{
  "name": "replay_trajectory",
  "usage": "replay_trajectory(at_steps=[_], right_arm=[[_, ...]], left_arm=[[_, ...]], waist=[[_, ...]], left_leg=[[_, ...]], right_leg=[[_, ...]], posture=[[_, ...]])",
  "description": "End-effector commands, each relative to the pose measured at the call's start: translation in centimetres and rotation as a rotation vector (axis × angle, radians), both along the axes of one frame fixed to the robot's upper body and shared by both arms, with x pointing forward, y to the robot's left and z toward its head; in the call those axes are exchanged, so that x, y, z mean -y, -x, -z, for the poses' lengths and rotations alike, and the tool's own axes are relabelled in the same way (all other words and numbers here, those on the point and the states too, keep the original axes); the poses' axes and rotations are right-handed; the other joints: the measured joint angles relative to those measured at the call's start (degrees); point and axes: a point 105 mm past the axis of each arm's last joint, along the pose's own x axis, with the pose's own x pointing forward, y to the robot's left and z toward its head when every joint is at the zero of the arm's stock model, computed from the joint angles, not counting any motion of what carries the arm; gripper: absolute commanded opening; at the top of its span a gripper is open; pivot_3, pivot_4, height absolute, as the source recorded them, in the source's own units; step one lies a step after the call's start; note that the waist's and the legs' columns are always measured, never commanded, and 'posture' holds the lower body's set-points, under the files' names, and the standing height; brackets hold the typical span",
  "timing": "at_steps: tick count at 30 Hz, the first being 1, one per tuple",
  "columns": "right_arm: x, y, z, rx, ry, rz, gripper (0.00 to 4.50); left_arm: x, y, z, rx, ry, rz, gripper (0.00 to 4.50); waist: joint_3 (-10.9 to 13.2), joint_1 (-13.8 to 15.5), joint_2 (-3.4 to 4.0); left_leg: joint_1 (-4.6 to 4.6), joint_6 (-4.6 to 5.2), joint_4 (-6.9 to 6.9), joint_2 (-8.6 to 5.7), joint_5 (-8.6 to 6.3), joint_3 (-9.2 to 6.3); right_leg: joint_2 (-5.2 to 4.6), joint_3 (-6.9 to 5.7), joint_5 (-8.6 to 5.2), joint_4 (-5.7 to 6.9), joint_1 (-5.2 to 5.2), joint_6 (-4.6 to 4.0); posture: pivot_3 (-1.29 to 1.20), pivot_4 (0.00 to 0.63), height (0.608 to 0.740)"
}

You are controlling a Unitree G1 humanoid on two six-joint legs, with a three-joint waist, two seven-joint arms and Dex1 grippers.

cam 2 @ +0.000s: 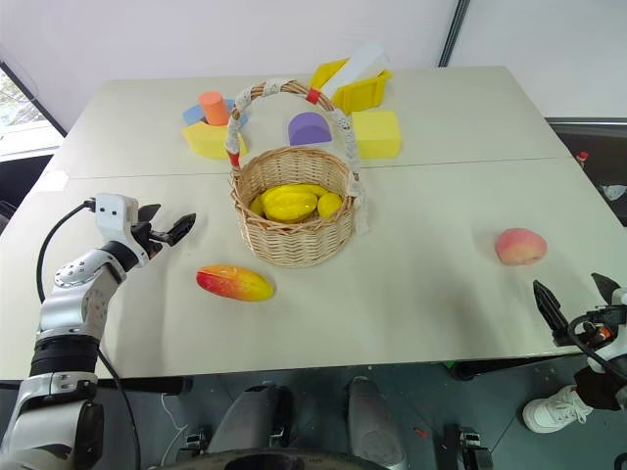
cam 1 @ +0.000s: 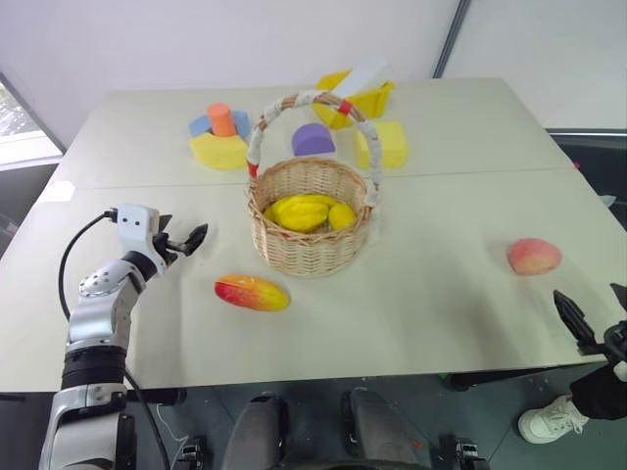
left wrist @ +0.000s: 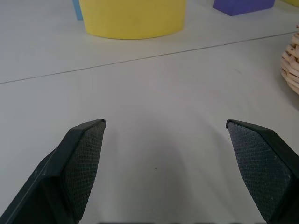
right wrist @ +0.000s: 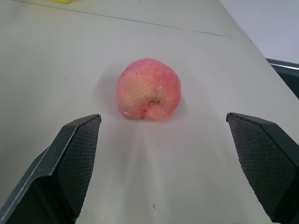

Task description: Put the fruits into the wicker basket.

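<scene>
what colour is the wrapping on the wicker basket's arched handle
White with red bands, on the round tan wicker basket's handle; clearest in the right eye view.

A wide pale table (cam 1: pixel 460 294) runs nearly from left to right, with a thin seam crossing it from left to right at mid-depth. A plain white wall (cam 1: pixel 196 44) stands behind its far edge, with a dark slanted post (cam 1: pixel 449 39) at far right. A bright window (cam 1: pixel 18 127) shows at far left, and dark floor (cam 2: pixel 490 411) lies below the near edge.

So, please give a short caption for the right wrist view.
Open right gripper facing the pink-orange peach, which lies alone on the pale table.
</scene>
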Motion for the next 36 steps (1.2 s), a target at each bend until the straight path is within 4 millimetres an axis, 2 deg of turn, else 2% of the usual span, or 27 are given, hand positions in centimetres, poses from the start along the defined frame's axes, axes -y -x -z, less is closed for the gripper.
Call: replay_trajectory(at_steps=[1,8,13,18,22,25,27,30,32,36], right_arm=[[-0.2,-0.1,-1.0,0.029,0.023,-0.01,4.49],[-0.4,-0.6,-1.4,0.037,0.029,-0.027,4.49],[-1.7,-1.5,-2.5,0.059,0.048,-0.087,4.49],[-5.9,-3.3,-5.0,0.085,0.049,-0.276,4.49],[-12.2,-4.0,-6.3,0.052,0.03,-0.551,4.49],[-15.6,-4.3,-6.4,0.03,0.01,-0.687,4.49],[-17.4,-4.7,-6.3,0.022,0.0,-0.764,4.49],[-18.7,-5.2,-5.8,0.015,-0.02,-0.826,4.49],[-19.2,-5.5,-5.3,0.005,-0.028,-0.855,4.49],[-19.9,-5.8,-4.5,-0.005,-0.036,-0.891,4.49]], left_arm=[[-0.7,0.0,-1.2,0.036,-0.011,-0.021,4.46],[-0.7,0.1,-1.2,0.035,-0.015,-0.02,4.46],[-1.0,0.3,-1.2,0.037,-0.046,-0.027,4.46],[-1.4,1.3,-3.2,0.088,-0.12,0.05,4.46],[-1.8,2.4,-5.0,0.115,-0.233,0.143,4.46],[-1.7,2.9,-6.6,0.109,-0.243,0.211,4.46],[0.1,4.6,-7.2,0.066,-0.296,0.396,4.46],[3.6,7.8,-7.3,-0.018,-0.405,0.669,4.46],[5.3,9.5,-7.1,-0.066,-0.492,0.799,4.46],[6.4,10.8,-6.4,-0.124,-0.685,0.926,4.46]], waist=[[0.0,0.0,0.0],[0.0,0.0,0.0],[0.0,0.0,0.0],[0.0,-0.3,0.0],[0.0,-0.1,0.0],[0.0,0.1,-0.01],[0.1,0.0,-0.16],[0.1,-0.1,-0.16],[0.1,0.1,-0.13],[0.1,0.0,-0.13]], left_leg=[[0.0,0.0,0.0,0.0,0.0,0.0],[0.0,0.0,0.0,0.0,0.0,0.0],[0.0,0.0,0.0,0.0,0.0,0.0],[0.02,0.0,0.0,0.03,0.0,0.0],[0.01,0.0,0.0,0.03,0.0,-0.03],[-0.02,0.0,0.0,0.04,0.0,-0.05],[-0.07,0.0,0.03,0.02,0.0,-0.06],[-0.15,0.0,0.02,0.01,0.0,-0.06],[-0.21,0.02,0.0,-0.03,-0.01,-0.07],[-0.22,0.02,0.0,-0.04,-0.01,-0.07]], right_leg=[[0.0,0.0,0.0,0.0,0.0,0.0],[0.0,0.0,0.0,0.0,0.0,0.0],[0.0,0.0,0.0,0.0,0.0,0.0],[0.03,0.01,0.0,0.03,-0.01,0.0],[0.02,-0.01,0.0,0.03,-0.02,-0.01],[-0.01,-0.03,0.0,0.01,-0.01,-0.01],[-0.05,-0.06,-0.01,-0.01,-0.02,-0.01],[-0.12,-0.08,-0.01,-0.06,-0.07,-0.02],[-0.21,-0.09,-0.02,-0.13,-0.09,-0.03],[-0.26,-0.12,-0.11,-0.15,-0.08,-0.21]], posture=[[0.0,0.15,0.74],[0.0,0.15,0.74],[0.0,0.15,0.74],[0.0,0.15,0.74],[0.0,0.15,0.74],[0.0,0.15,0.74],[0.0,0.15,0.74],[0.0,0.15,0.74],[0.0,0.15,0.74],[0.0,0.15,0.74]])
